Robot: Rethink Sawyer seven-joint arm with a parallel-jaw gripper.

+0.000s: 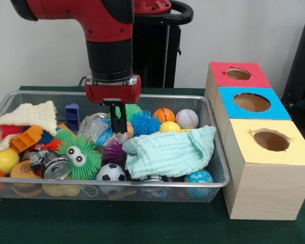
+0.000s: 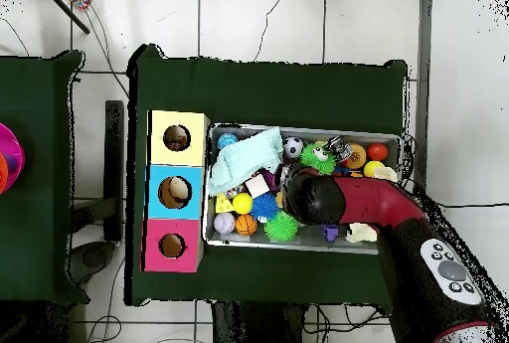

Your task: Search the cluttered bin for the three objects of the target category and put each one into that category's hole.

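The bin, a wire-mesh tray on the green surface, is packed with clutter. From the left in the front view, a cream knitted cloth drapes over the rim beside an orange plastic toy, with a yellow ball and crushed cans below. Next sits a green fuzzy toy with googly eyes, then a soccer ball. The claw hangs over the middle of the pile, its dark fingers close together and dipped among the toys; they seem to be closed on nothing, beside a crumpled clear wrapper. Further right lie a blue spiky ball, a basketball, a baseball and a mint cloth. Rightmost stand the boxes: red hole, blue hole, yellow hole.
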